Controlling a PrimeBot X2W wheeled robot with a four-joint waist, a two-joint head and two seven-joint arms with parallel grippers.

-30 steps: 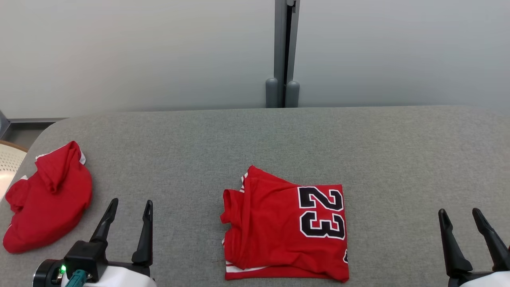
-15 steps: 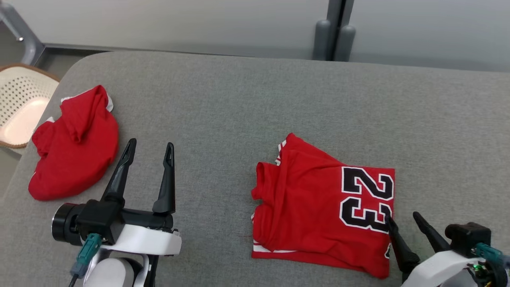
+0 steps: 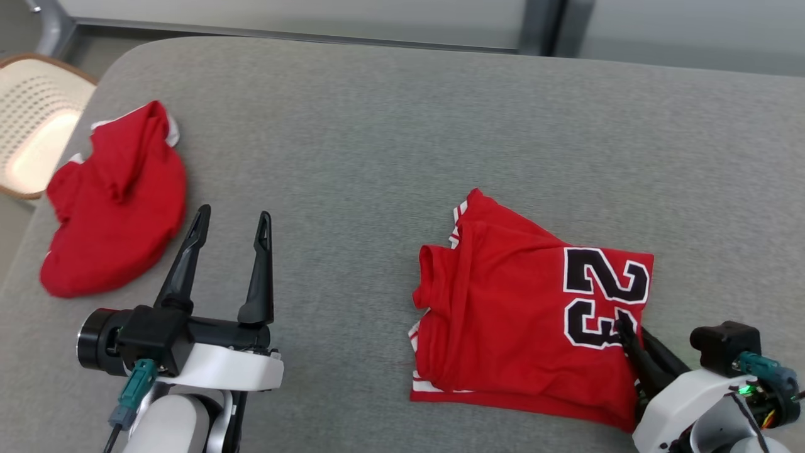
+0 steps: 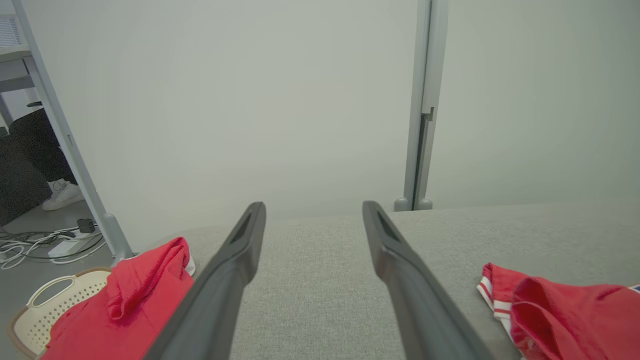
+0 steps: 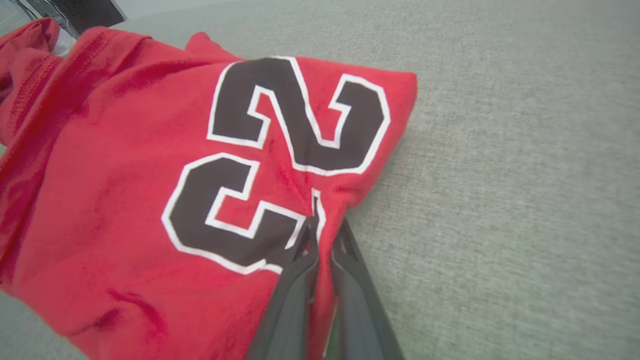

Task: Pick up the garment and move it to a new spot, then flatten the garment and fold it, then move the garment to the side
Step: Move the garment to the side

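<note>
With the right gripper (image 3: 626,328) clenched on the folded jersey's (image 3: 503,302) right edge and the left gripper (image 3: 233,217) spread empty, a low, slow sideways drag should keep the folds intact.

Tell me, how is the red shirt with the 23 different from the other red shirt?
The numbered shirt is folded flat; the other shirt lies bunched up. The right claw pinches the numbered shirt; nothing touches the other shirt. Both are red with white trim.
</note>
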